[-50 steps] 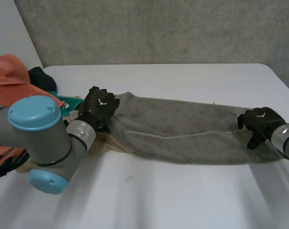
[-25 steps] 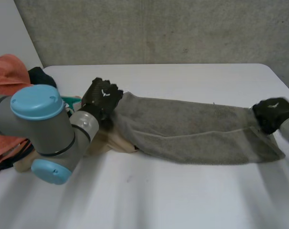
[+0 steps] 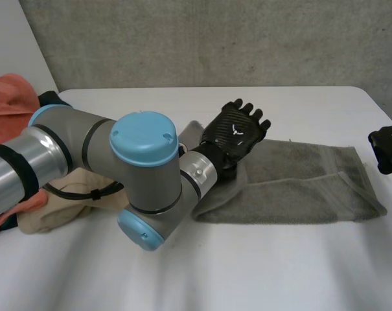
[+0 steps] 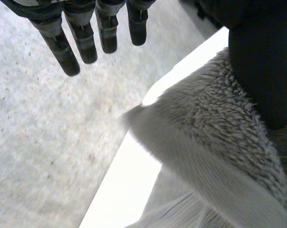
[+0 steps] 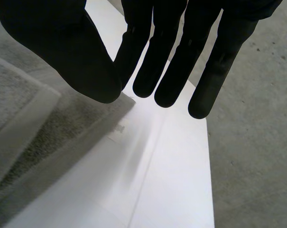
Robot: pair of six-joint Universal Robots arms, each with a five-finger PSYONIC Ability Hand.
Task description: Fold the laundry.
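Observation:
A grey towel [image 3: 299, 181] lies lengthwise across the white table [image 3: 247, 265], its left end doubled over toward the middle. My left hand [image 3: 234, 133] hovers over that doubled end with its fingers spread straight, open. In the left wrist view the fingers [image 4: 67, 52] point away from the towel [image 4: 214, 118], and a raised fold of it sits right under the thumb [image 4: 262, 61]. My right hand [image 3: 389, 146] is just past the towel's right end, apart from it. In the right wrist view this hand [image 5: 162, 57] has its thumb drawn against its fingers with nothing between them, and the towel's corner [image 5: 20, 95] lies beside the thumb.
A heap of laundry sits at the table's left: an orange cloth [image 3: 8, 103], a dark cloth [image 3: 53, 100] and a beige cloth [image 3: 59, 217] under my left arm. The table's edge [image 5: 200, 156] and the grey floor [image 5: 257, 156] lie just beyond my right hand.
My left arm swung right, carrying the towel's left end over toward the middle, and the hand opened. My right hand drew off the towel's right end and closed.

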